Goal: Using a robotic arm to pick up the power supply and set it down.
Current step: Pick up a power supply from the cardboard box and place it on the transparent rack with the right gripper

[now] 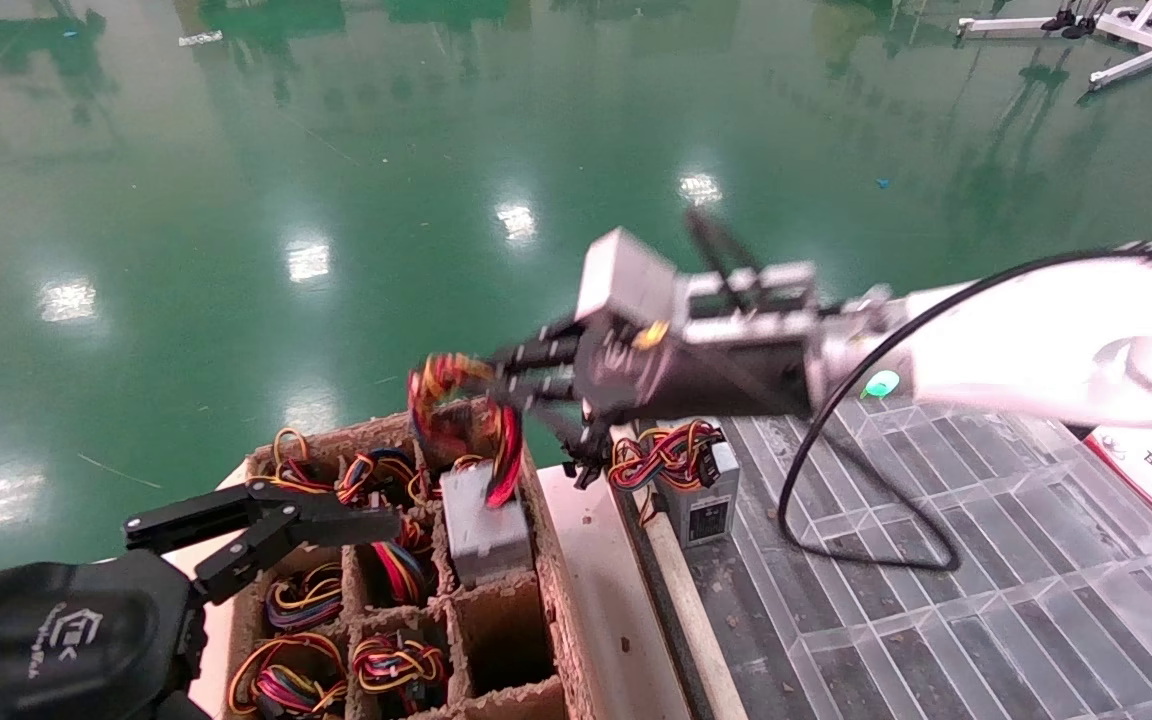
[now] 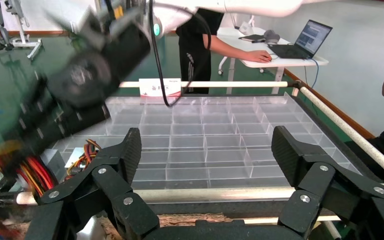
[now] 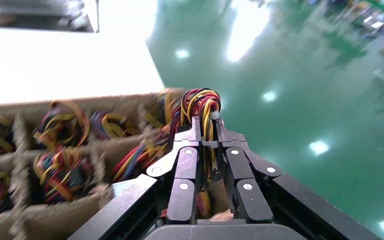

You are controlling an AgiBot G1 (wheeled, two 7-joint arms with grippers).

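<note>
My right gripper (image 1: 501, 380) reaches left over a cardboard crate and is shut on the tied red, yellow and black wire bundle (image 1: 448, 400) of a power supply. In the right wrist view the fingertips (image 3: 195, 131) pinch that bundle (image 3: 200, 104) near its white tie. The grey metal box of the power supply (image 1: 481, 530) hangs tilted below the wires, its lower part still inside a crate cell. My left gripper (image 1: 321, 525) stands open and empty at the crate's near left; in its own view the gripper (image 2: 207, 150) holds nothing.
The cardboard crate (image 1: 561, 610) has cells holding several more wired units. Another power supply (image 1: 701, 490) stands on the edge of the clear partitioned tray (image 1: 936, 620) to the right. A wooden rail (image 1: 681, 590) separates crate and tray. A person (image 2: 199, 45) stands beyond the tray.
</note>
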